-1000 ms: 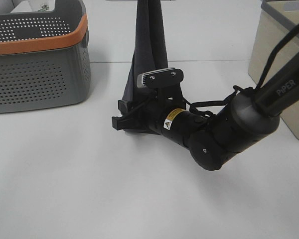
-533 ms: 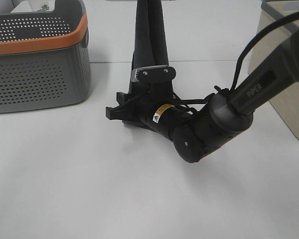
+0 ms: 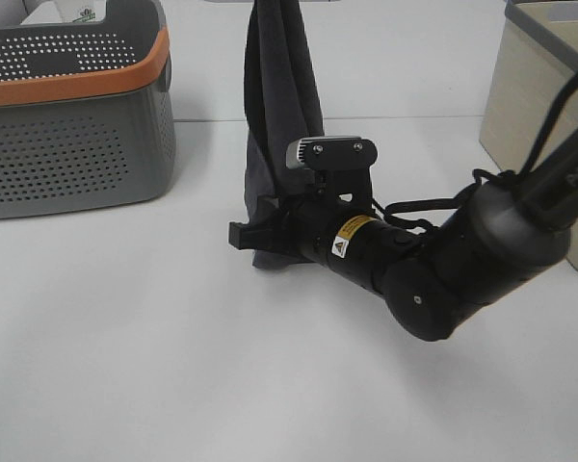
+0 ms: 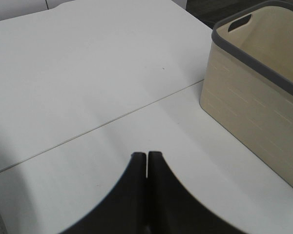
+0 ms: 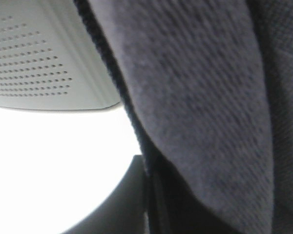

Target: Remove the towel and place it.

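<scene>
The towel [image 3: 279, 96], a dark charcoal cloth, hangs in a narrow bunch from above the top edge of the exterior high view down to the white table. My right gripper [image 3: 243, 234] lies low across its bottom end and is shut on the cloth's lower edge. In the right wrist view the towel [image 5: 200, 97] fills most of the picture, and its stitched edge runs down into the closed right gripper [image 5: 149, 195]. My left gripper [image 4: 146, 158] is shut, high over the table; no cloth shows between its fingers in the left wrist view.
A grey perforated basket with an orange rim [image 3: 67, 125] stands at the back left, close to the towel. A beige bin with a grey rim [image 3: 544, 115] stands at the right edge, also seen as the beige bin [image 4: 259, 97]. The table [image 3: 173, 366] is white.
My right gripper has closed on the towel's lower edge. The right arm shifted slightly right and towards the front, and the cloth's bottom now bulges less to the left.
</scene>
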